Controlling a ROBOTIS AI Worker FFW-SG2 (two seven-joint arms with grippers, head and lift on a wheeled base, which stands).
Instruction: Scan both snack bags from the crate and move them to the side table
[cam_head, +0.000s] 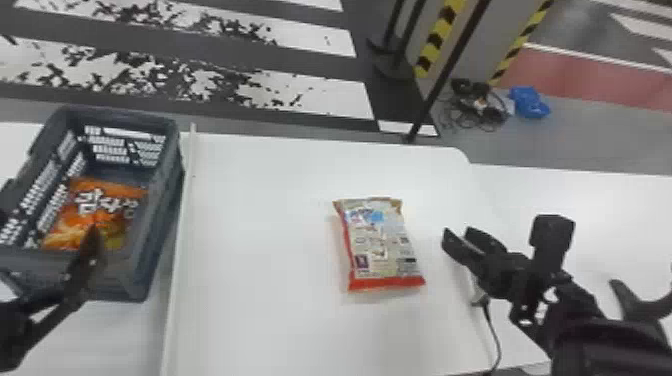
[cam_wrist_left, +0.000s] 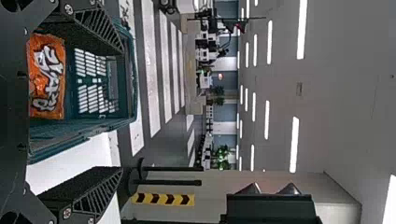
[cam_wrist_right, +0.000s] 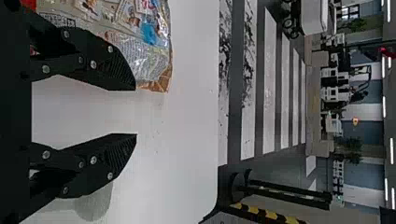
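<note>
An orange snack bag (cam_head: 100, 210) lies inside the dark grey crate (cam_head: 172, 165); the left wrist view shows the same orange bag (cam_wrist_left: 46, 77) in the crate (cam_wrist_left: 128, 74). Over the crate's near part stands my left gripper (cam_head: 48, 227), fingers wide apart and empty; its own view shows the left gripper (cam_wrist_left: 122, 109) likewise. A second snack bag (cam_head: 380, 245), printed back side up with a red end, lies flat on the white table (cam_head: 260, 250). Just right of this bag is my right gripper (cam_head: 458, 232), open and empty. In its wrist view, the right gripper (cam_wrist_right: 136, 112) has one finger overlapping the bag (cam_wrist_right: 140, 51).
A small pale object (cam_head: 478, 295) with a black cable (cam_head: 495, 335) sits by the table's right side, partly behind the right gripper. Another white table surface (cam_head: 615, 210) adjoins at the right. A raised white strip (cam_head: 180, 240) runs between crate and bag.
</note>
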